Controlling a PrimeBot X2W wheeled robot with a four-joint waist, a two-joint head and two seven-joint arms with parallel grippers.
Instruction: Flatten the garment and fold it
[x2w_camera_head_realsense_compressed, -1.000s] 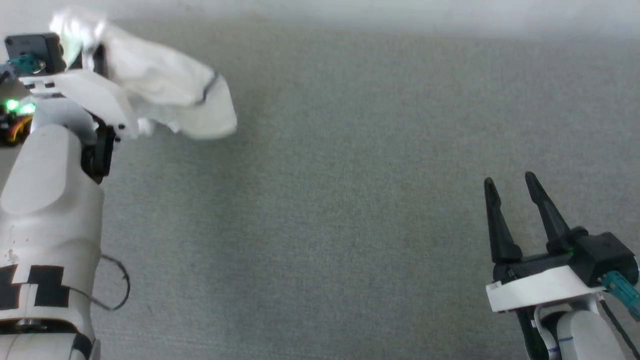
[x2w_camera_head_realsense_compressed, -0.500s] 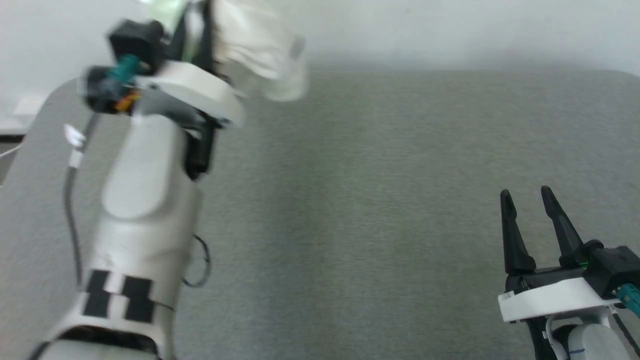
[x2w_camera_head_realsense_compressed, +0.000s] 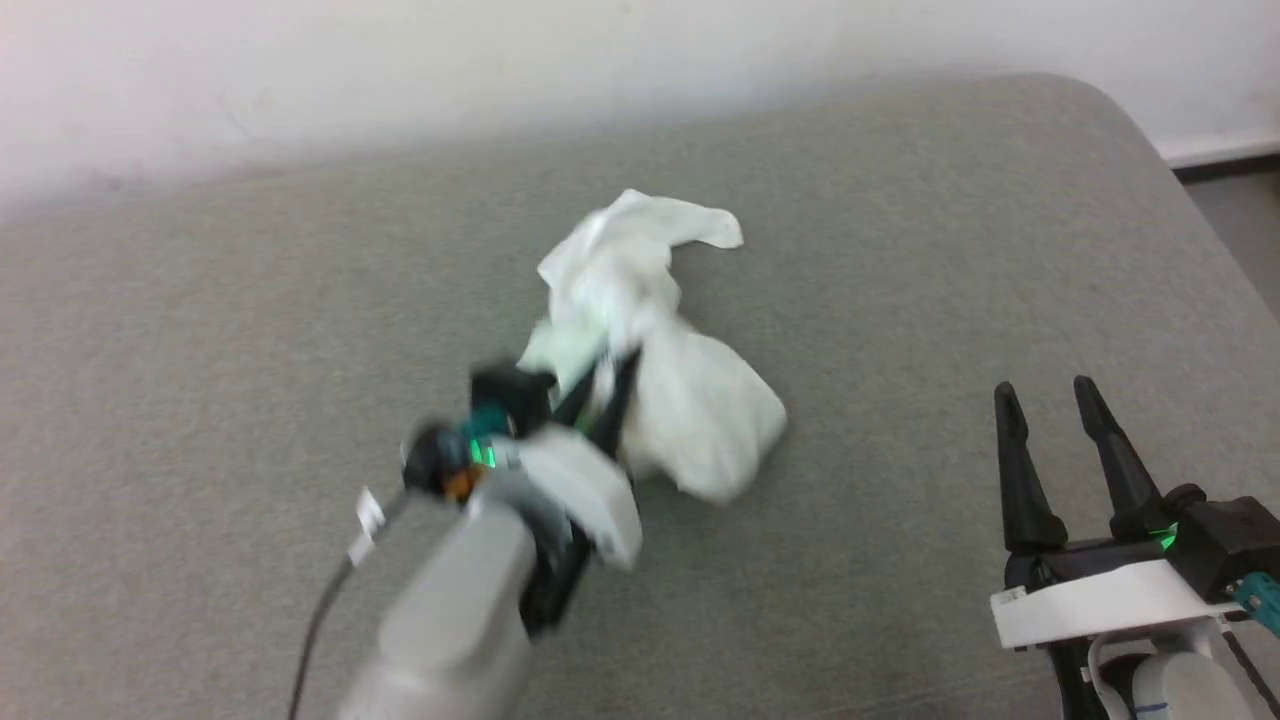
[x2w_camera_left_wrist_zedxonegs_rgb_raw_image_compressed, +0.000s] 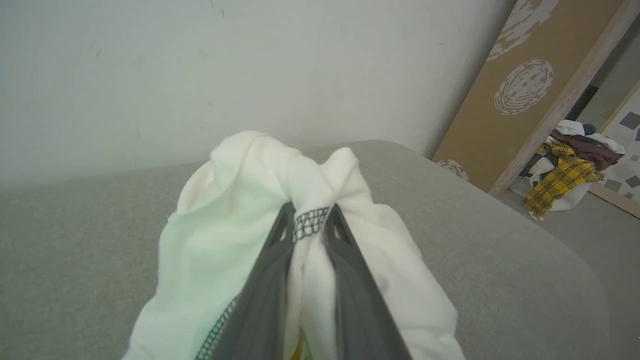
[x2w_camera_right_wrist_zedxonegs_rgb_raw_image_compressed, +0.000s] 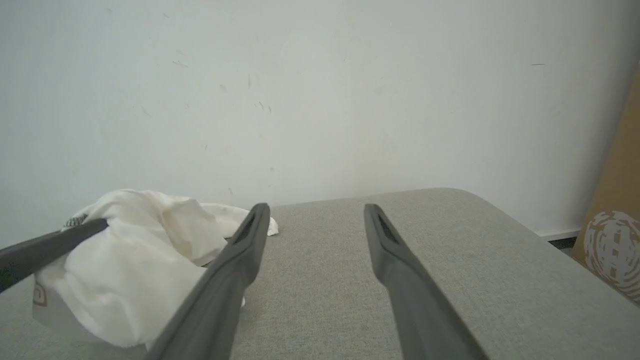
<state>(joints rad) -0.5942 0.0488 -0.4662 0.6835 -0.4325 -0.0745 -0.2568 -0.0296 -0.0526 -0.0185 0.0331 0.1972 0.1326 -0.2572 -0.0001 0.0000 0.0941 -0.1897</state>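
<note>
Softly bunched thin white garment pinched in left pincer.

Grey table, white wall

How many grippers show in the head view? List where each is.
2. The left gripper is at centre, shut on the garment; the right gripper stands open at lower right.

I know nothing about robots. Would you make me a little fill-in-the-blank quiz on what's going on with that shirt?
1. The left end effector is shut on a crumpled ___ garment.
2. The right end effector holds nothing and stands ___.
3. The padded surface beneath the garment is ___ in colour.

Missing words: white; open; grey.
</note>
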